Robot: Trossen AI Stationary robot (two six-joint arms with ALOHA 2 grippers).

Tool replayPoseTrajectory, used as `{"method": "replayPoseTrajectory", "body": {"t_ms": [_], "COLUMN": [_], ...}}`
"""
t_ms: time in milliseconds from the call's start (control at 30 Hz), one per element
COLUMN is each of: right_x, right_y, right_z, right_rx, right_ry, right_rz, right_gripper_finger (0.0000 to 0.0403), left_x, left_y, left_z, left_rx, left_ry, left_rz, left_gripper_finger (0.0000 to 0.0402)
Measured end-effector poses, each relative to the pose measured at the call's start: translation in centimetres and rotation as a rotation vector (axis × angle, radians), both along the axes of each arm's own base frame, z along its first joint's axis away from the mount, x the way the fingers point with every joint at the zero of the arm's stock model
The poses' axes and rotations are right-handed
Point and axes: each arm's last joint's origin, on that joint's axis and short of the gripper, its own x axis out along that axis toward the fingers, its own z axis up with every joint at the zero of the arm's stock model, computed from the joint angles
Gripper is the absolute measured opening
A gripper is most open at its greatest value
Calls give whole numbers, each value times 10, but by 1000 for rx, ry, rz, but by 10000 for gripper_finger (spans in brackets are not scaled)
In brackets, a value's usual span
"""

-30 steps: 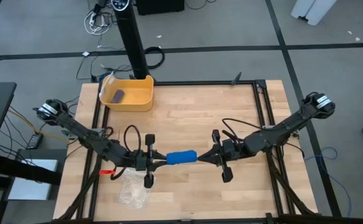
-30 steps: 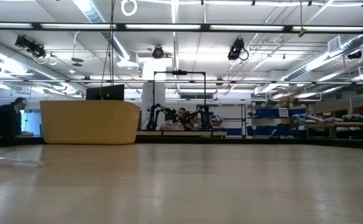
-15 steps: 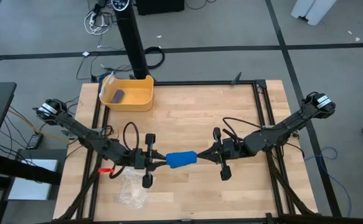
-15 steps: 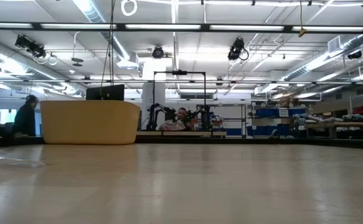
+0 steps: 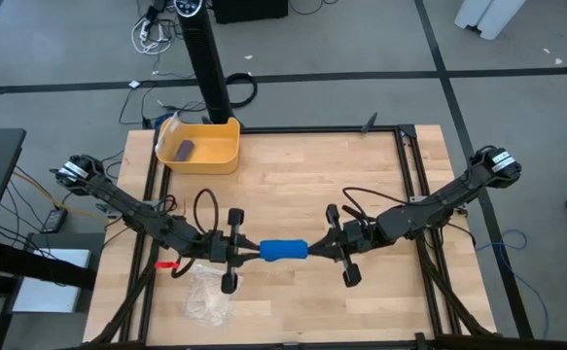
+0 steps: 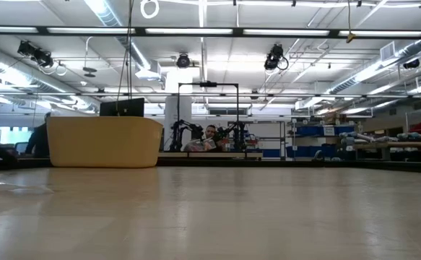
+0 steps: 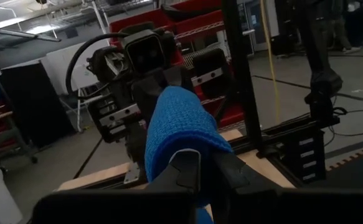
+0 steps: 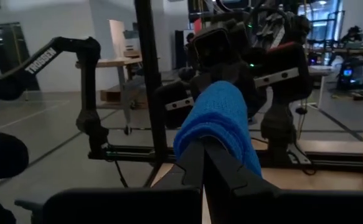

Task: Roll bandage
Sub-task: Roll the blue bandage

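The bandage is a bright blue, finger-length roll held in the air over the near middle of the table, lying left to right. My left gripper is shut on its left end and my right gripper on its right end. Both point level at each other. The left wrist view shows the bandage running away from my left gripper, with the right arm beyond. The right wrist view shows the bandage past my right gripper. The low view shows neither. My left gripper pinches the roll's left end between its two fingers, coming level from the table's left, along the roll. The roll is clear of the table. My right gripper has its fingers together on the roll's right end, level from the table's right, along the roll; how much of the cloth lies between them is hidden by the fingers.
A yellow bin with a dark purple block stands at the far left, by a black post. A clear plastic bag and a small red thing lie near left. Bare wood lies under the roll.
The roll's right end, with my right gripper, has come slightly toward the table's near edge, so the roll now lies straighter left to right. Both grippers have kept their hold.
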Motion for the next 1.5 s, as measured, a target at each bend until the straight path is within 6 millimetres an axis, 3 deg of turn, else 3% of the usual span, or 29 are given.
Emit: {"method": "replayPoseTrajectory", "body": {"t_ms": [167, 467, 733, 933, 1200, 1500], "right_x": [1, 9, 11, 9, 5, 1], "right_y": [-2, -20, -23, -17, -6, -1], "right_z": [0, -4, -4, -4, -5, -7], "right_rx": [-8, 48, -9, -151, -326, -358], "right_ry": [-1, 46, 34, 3, -21, 1], "right_rz": [-3, -31, 24, 24, -28, -65], "right_gripper_finger": [8, 55, 6, 3, 1, 1], "left_x": [1, 3, 4, 6, 6, 7], "left_y": [2, 6, 8, 11, 12, 12], "left_z": [-1, -3, -3, -3, -5, -5], "left_rx": [-25, -79, -120, -264, -437, -412], "left_ry": [9, 33, 40, 45, 63, 63], "left_rz": [8, 36, 30, 23, 37, 35], "left_gripper_finger": [19, 19, 19, 26, 67, 77]}}
